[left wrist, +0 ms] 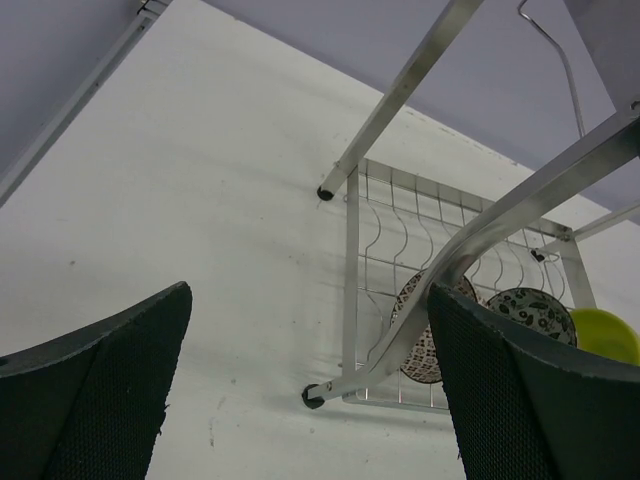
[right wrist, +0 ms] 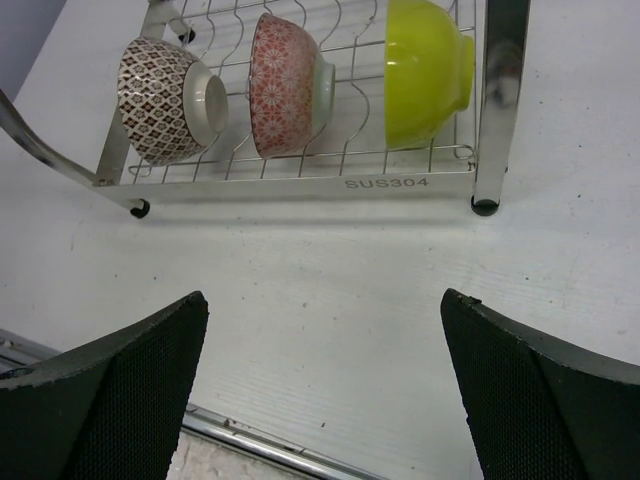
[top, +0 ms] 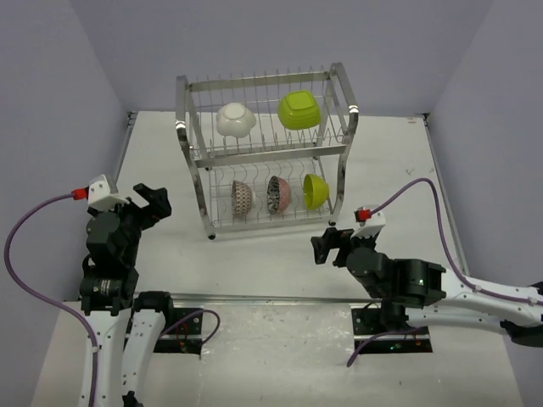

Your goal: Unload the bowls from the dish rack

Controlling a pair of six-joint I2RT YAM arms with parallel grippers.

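Top external view is giving me the whole layout: the dish rack is standing at the far middle of the surface, and all five bowls are sitting in it. On the upper tier the white bowl and the squarish lime bowl are leaning on edge between the wire dividers. Below, the brown-patterned bowl, the red-patterned bowl and the round lime bowl are standing in a row the same way. The dividers are propping them upright, so I'm judging each one needs lifting out of its slot rather than dragging sideways.

My left hand is hovering off the rack's left end, jaws spread wide, holding nothing. Its wrist camera is looking at the rack's feet and posts, with the patterned bowls peeking from behind a post, so from that side a straight reach looks blocked.

My right hand is hovering near the rack's right front post, also wide open and empty, apart from the bowls. Its camera is facing the lower tier squarely, and the round lime bowl is sitting nearest that post.

I'm reading the open jaws as readiness: nothing is unloaded yet, and the lower row looks like the easiest first pick for my right hand. The risk I'm seeing is clipping the thin wires or the post going in.
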